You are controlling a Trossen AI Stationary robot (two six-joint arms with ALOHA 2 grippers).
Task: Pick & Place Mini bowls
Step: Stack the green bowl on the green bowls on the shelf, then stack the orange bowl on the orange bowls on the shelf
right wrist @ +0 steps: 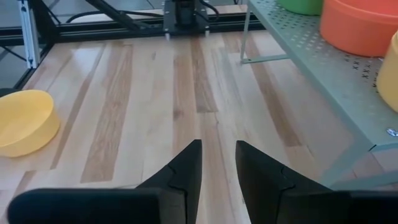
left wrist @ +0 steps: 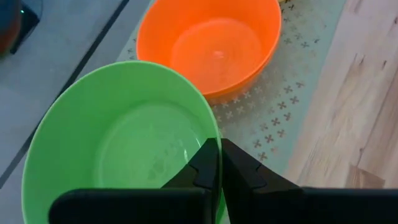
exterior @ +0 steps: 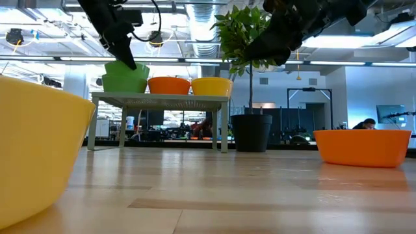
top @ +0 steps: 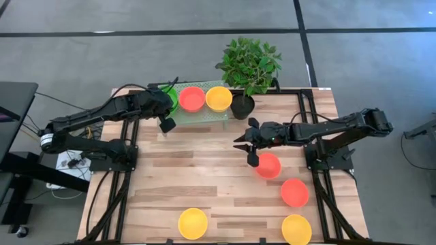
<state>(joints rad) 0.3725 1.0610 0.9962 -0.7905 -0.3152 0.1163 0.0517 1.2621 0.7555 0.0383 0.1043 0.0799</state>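
Left gripper [left wrist: 217,163] pinched on green bowl [left wrist: 118,143] rim, setting it on far shelf [top: 204,114]; right gripper [top: 246,144] open, empty, mid-table.

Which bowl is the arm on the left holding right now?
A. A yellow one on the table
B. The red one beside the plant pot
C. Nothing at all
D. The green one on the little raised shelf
D: the left gripper is pinched shut on the rim of the green bowl, which sits on the raised shelf next to an orange bowl.
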